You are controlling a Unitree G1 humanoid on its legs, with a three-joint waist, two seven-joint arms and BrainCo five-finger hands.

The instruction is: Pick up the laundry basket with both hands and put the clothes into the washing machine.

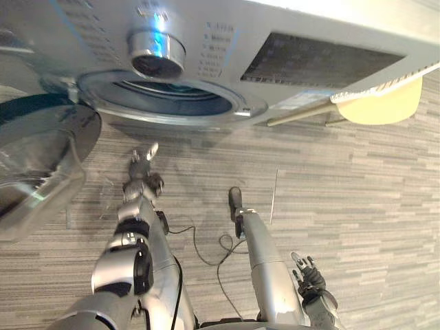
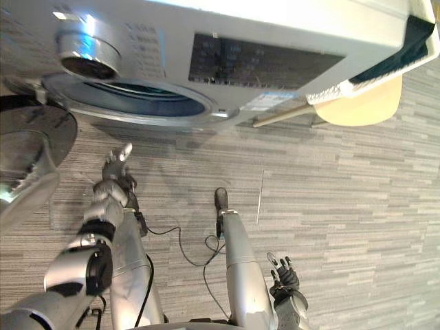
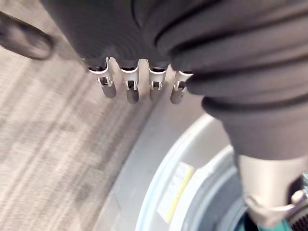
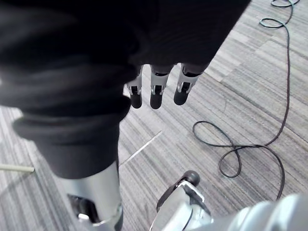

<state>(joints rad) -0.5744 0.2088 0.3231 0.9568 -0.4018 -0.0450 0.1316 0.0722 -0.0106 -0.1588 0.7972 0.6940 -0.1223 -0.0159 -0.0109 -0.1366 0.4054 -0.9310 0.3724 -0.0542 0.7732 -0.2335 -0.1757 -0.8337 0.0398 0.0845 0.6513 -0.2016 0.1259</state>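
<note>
Left hand (image 1: 141,167): 9 o'clock, fingers straight, empty, near drum mouth (image 1: 175,97).
Right hand (image 1: 309,273): 5 o'clock, fingers relaxed, empty, over floor (image 1: 344,179).
Washer (image 1: 302,41): 12 o'clock; door (image 1: 38,158) open, far 9 o'clock.
Basket: in neither hand.
Advice: probably grip both basket handles evenly, staying clear of door.
Writing: panel print and sticker (image 3: 175,190) unreadable.

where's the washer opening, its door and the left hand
washer opening (image 1: 182,102): left eye view, on the dark drum mouth.
door (image 1: 38,172): left eye view, on its glass bowl.
left hand (image 1: 141,168): left eye view, on the hand's middle.
</note>
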